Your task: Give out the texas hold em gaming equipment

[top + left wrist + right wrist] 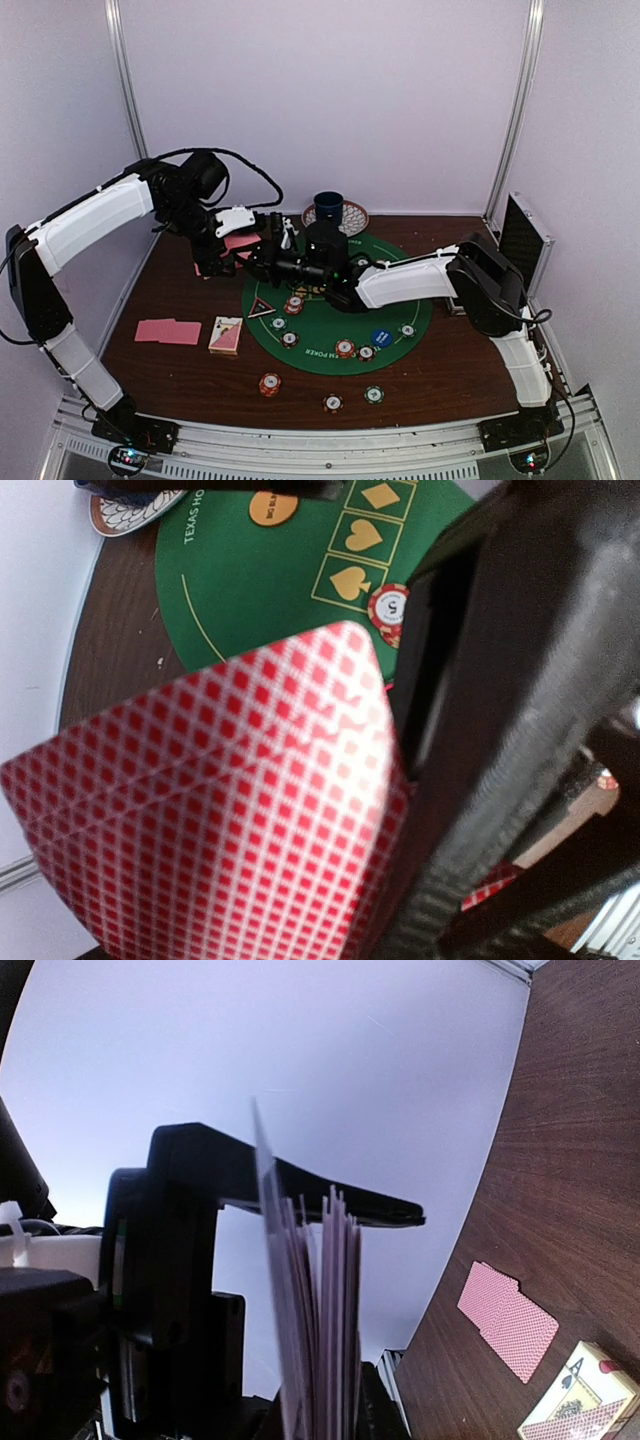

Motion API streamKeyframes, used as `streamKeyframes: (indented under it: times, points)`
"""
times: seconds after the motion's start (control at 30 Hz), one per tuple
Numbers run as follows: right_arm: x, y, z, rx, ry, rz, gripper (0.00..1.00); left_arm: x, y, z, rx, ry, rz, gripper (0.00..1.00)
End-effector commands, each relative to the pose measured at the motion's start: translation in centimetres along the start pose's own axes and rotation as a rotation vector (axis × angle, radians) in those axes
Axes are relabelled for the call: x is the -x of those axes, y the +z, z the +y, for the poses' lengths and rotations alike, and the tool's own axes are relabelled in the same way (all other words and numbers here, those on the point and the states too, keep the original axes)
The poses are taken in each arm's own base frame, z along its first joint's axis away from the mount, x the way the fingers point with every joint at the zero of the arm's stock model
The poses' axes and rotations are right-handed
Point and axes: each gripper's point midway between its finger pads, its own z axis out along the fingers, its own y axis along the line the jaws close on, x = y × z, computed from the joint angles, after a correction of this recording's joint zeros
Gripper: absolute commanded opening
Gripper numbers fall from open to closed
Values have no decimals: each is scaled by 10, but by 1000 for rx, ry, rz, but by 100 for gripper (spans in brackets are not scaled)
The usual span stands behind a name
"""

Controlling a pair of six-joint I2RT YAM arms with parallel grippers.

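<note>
My right gripper (268, 256) reaches left over the mat's far-left edge and is shut on a deck of pink-backed cards (322, 1330), seen edge-on with one card standing higher. My left gripper (222, 255) meets it there, and pink-backed cards (220, 810) fill its wrist view against its black finger (500, 730); it is still wide open, closing on them. Two dealt cards (168, 331) lie at the front left, also in the right wrist view (508, 1320). Several striped chips (345, 348), a blue disc (381, 338) and the black-red triangle marker (262, 308) lie on the green mat (320, 355).
A card box (226, 335) lies beside the dealt cards. Three chips (270, 384) lie off the mat near the front edge. A dark blue cup (328, 207) on a patterned saucer stands behind the mat. A black case (525, 240) leans at the right wall.
</note>
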Motion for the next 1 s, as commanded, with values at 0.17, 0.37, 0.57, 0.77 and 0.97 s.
streamKeyframes:
  times: [0.17,0.37,0.57,0.77,0.97]
  points:
    - [-5,-4,-2,38,31,30,0,0,7,-12,-31,-16,-32,70]
    - [-9,-6,-7,38,50,45,1,-8,26,-23,-69,-16,4,65]
    - [-8,-6,-6,51,54,45,6,-9,33,-21,-70,-8,23,50]
    - [-6,-5,-4,85,69,37,17,-6,38,-26,-118,-18,33,40]
    - [-1,-4,-1,91,61,22,27,0,35,-27,-140,-35,19,40]
